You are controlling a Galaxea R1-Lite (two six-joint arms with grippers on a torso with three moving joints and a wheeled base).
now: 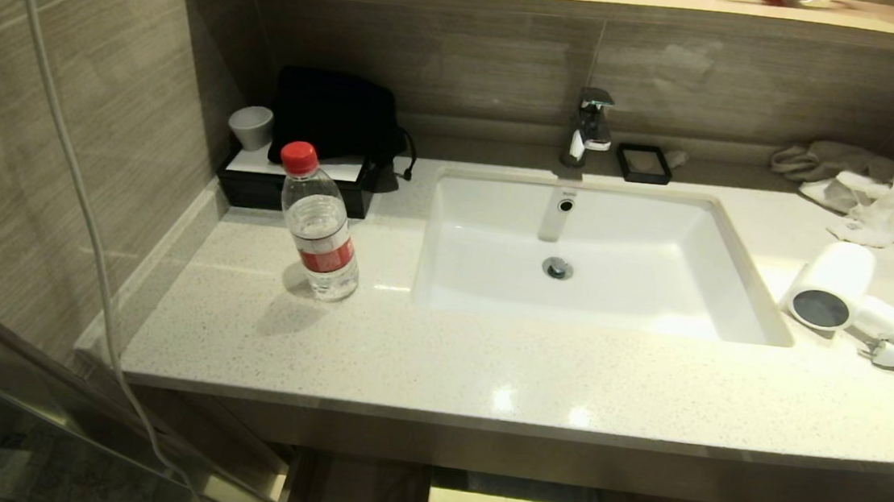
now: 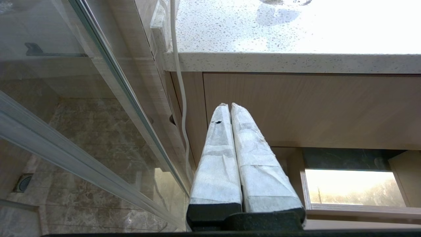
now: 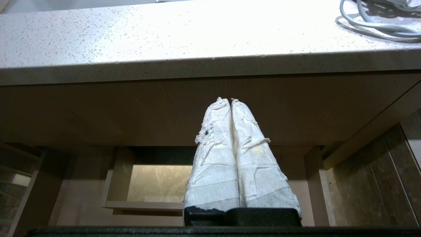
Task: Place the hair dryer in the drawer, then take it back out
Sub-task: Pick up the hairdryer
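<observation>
My left jaws (image 2: 230, 105) are pressed together, tape-wrapped tips touching, holding nothing; they point at the beige wood-grain front panel (image 2: 312, 108) just under the tabletop (image 2: 296, 62) edge. Beside them, on the outer side, a white cord (image 2: 179, 82) hangs down past the tabletop corner next to a glass partition (image 2: 98, 82).

My right jaws (image 3: 231, 100) are likewise pressed together and empty, aimed at the same wood-grain front (image 3: 115, 112) below the tabletop (image 3: 164, 42) edge. Beyond and below both pairs of jaws, open framed compartments (image 3: 158, 182) of the cabinet show. I cannot tell from these views which part is the drawer.

The hair dryer (image 1: 832, 285) lies on the tabletop (image 1: 445, 364), above my right jaws and to their outer side, at the right of the white sink (image 1: 600, 256); its dark grey round end faces forward, its handle trails rightward. Its coiled cord (image 3: 378, 19) rests near the tabletop edge, up and to the outer side of my right jaws.

Well above my left jaws stands a clear water bottle (image 1: 320, 224) with a red cap, left of the sink. Behind it sit a black tray (image 1: 291, 185) carrying a grey cup (image 1: 251, 127) and a black pouch (image 1: 337, 120). A chrome faucet (image 1: 591, 126), a small black dish (image 1: 643, 163) and crumpled towels (image 1: 865, 190) line the far side.
</observation>
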